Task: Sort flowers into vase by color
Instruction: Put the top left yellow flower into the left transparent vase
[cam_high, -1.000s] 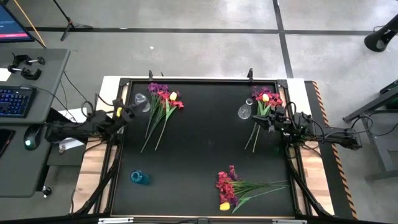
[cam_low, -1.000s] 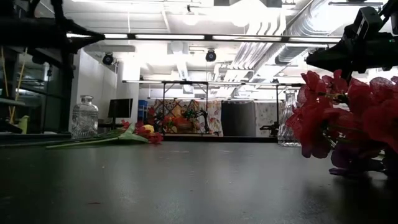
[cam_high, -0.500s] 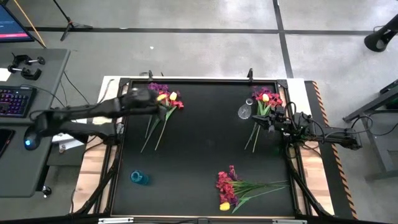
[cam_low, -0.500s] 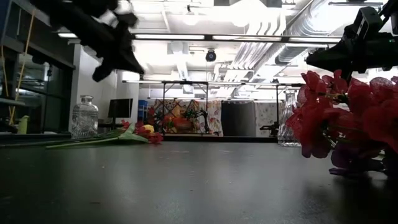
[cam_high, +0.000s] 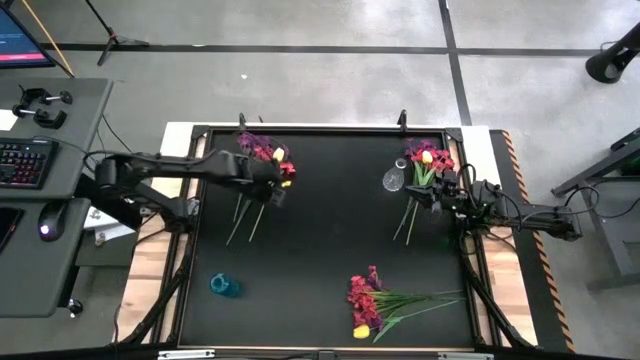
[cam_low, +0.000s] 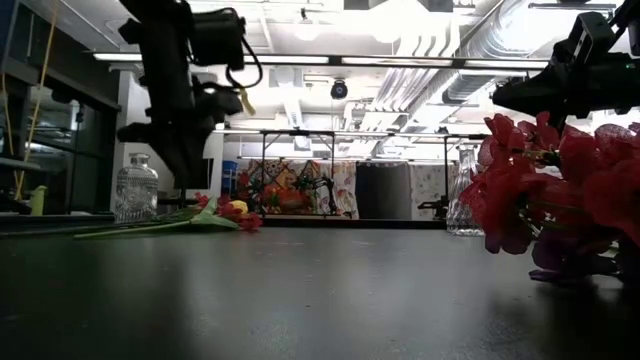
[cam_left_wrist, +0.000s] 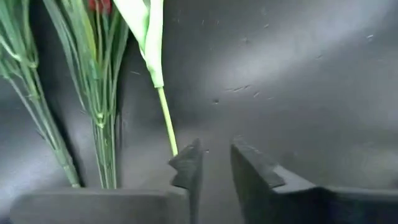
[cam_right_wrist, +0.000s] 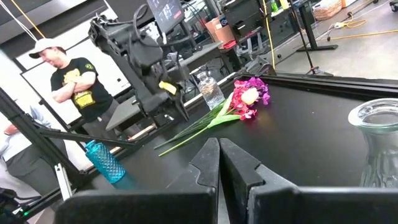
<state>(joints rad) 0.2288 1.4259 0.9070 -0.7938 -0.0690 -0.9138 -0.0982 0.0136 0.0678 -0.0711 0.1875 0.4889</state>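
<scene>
Three flower bunches lie flat on the black mat: a left bunch (cam_high: 262, 155) at the far left, a right bunch (cam_high: 425, 160) at the far right, and a near bunch (cam_high: 375, 298). My left gripper (cam_high: 272, 192) is open and points down over the left bunch's stems (cam_left_wrist: 99, 93). One pale green stem's cut end (cam_left_wrist: 171, 140) lies just beside one fingertip, and nothing sits in the gap. My right gripper (cam_right_wrist: 219, 149) is shut and hovers over the right bunch's stems (cam_high: 410, 218). A clear vase (cam_high: 393, 180) stands beside the right bunch.
A second clear glass vase (cam_low: 135, 188) stands just left of the left bunch, under my left arm in the high view. A small blue vase (cam_high: 224, 285) stands at the near left. A person (cam_right_wrist: 68, 81) stands beyond the table's left side. The mat's middle (cam_high: 330, 220) is bare.
My left arm swung from the table's left edge out over the mat toward the left bunch, then tipped its gripper downward and lowered it above the stems. The flowers and vases kept their places.
</scene>
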